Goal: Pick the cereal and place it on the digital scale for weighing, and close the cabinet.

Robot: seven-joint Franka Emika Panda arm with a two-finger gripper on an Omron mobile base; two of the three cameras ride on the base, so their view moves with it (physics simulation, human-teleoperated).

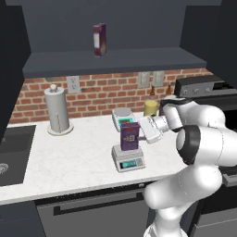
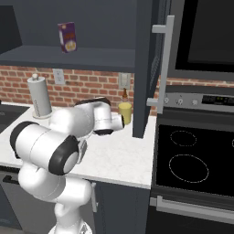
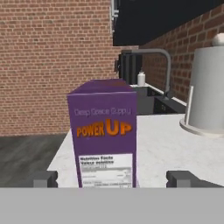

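Dark purple cardboard marks the cereal (image 1: 130, 136), standing upright on the platform of the digital scale (image 1: 128, 159) at the centre of the left base view, the scale's green display facing the lower edge of the frame. In the hand view the same box (image 3: 104, 136) sits at centre, orange "POWER UP" lettering above a pale label, with the two dark fingertips (image 3: 44, 179) well out to either side of it — the gripper (image 3: 117, 179) is spread wide and not touching the box. In the left base view the gripper (image 1: 146, 131) sits just right of the box.

A smaller white scale (image 1: 122, 117) with a teal front lies just behind. The paper towel holder (image 1: 58, 110) stands at centre left on the white marble counter (image 1: 69, 157).

The cabinet (image 2: 161, 64) is open — its door juts toward the camera in the upper middle of the right base view, silver handle facing out. A maroon box (image 1: 99, 40) stands on the shelf at the top.
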